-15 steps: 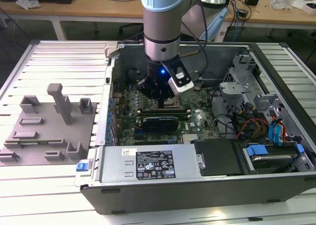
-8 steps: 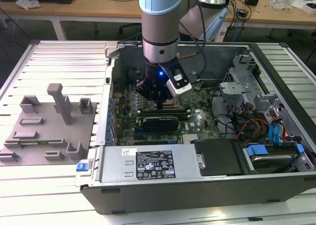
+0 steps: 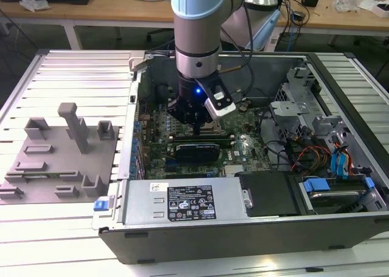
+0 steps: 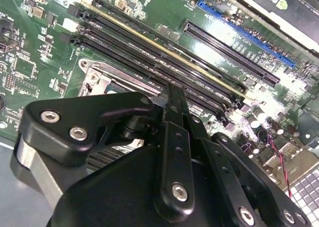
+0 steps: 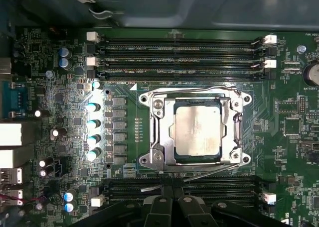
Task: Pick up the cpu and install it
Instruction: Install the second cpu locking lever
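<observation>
cpu [image 5: 198, 133] seated flat in the motherboard socket [image 5: 154, 132] — silvery top up, metal frame around all four sides.

In the first wrist view the chip lies square inside the socket, memory slots [image 5: 179, 50] running alongside on one side and more slots on the other. Gripper [image 3: 199, 129] hangs low over the green motherboard [image 3: 243, 144] inside the open computer case [image 3: 243, 228], fingertips just above the board near the socket. In the second wrist view its black fingers [image 4: 174, 117] are pressed together with nothing between them — clenched, empty. On the exterior view's left, grey plastic blocks [image 3: 64, 152] sit on the ribbed metal table [image 3: 61, 228], well apart from the case.
</observation>
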### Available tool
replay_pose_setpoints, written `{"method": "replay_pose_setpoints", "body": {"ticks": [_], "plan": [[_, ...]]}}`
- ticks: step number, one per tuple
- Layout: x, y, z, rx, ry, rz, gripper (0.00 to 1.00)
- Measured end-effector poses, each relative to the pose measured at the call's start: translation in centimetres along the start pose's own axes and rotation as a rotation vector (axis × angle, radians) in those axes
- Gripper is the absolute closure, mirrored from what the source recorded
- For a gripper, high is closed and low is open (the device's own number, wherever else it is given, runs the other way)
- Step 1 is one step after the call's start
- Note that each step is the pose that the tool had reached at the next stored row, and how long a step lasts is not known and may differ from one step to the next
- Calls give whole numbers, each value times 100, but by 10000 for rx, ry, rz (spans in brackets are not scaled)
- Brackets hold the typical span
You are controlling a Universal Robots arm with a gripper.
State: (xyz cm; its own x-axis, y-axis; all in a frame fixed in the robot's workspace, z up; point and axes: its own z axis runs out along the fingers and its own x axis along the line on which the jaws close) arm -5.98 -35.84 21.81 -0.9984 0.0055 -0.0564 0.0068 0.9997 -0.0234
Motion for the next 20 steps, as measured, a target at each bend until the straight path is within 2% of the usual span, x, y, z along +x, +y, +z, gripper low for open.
{"method": "replay_pose_setpoints", "body": {"ticks": [9,13,19,20], "plan": [[29,0,23,0,-20,-12,89],[66,0,39,-1,-34,-40,89],[148,1,76,-38,-163,-131,89],[164,1,80,-62,-214,-148,89]]}}
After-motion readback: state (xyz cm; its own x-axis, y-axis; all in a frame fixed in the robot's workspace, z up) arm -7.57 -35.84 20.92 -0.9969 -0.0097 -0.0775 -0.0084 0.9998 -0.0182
